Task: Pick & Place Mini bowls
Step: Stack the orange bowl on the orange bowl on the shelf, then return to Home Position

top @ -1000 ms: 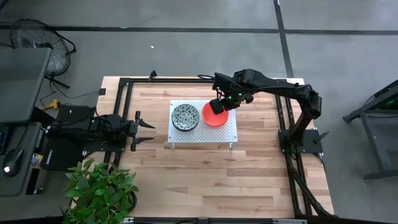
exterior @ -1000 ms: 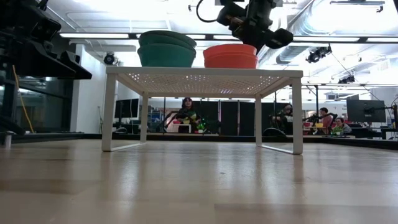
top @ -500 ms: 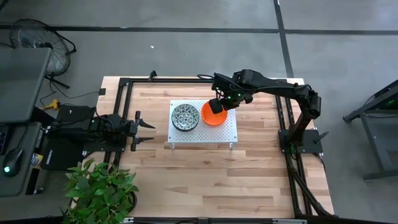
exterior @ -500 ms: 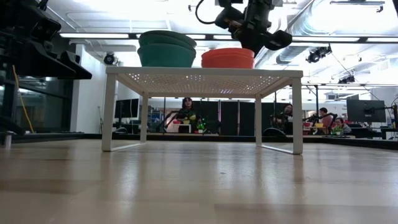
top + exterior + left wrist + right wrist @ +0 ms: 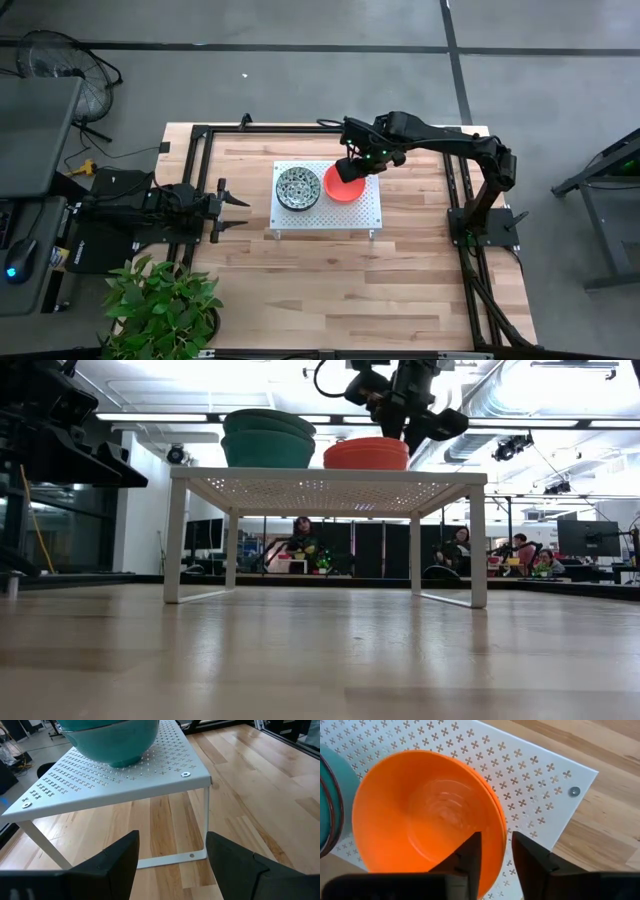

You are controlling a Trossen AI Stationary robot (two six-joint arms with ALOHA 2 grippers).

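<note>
- Where the white platform [image 5: 327, 212] stands mid-table, all is placed from it.
- Left gripper [image 5: 236, 211] waits off the platform's left edge, fingers spread wide, holding nothing.
- Right gripper [image 5: 350, 170] hangs over the platform's right half, one finger [image 5: 469, 857] inside the orange bowls' [image 5: 343, 185] rim and one outside, jaws slightly parted.
- Speckled bowls [image 5: 297, 188] sit stacked on the left half, just beside the orange stack.

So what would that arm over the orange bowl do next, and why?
Probably open a little wider and lift straight up. The right gripper straddles the rim of the orange bowls, which sit nested on the white platform beside the speckled bowls. Its fingers look parted around the rim, so the bowl seems placed.
</note>
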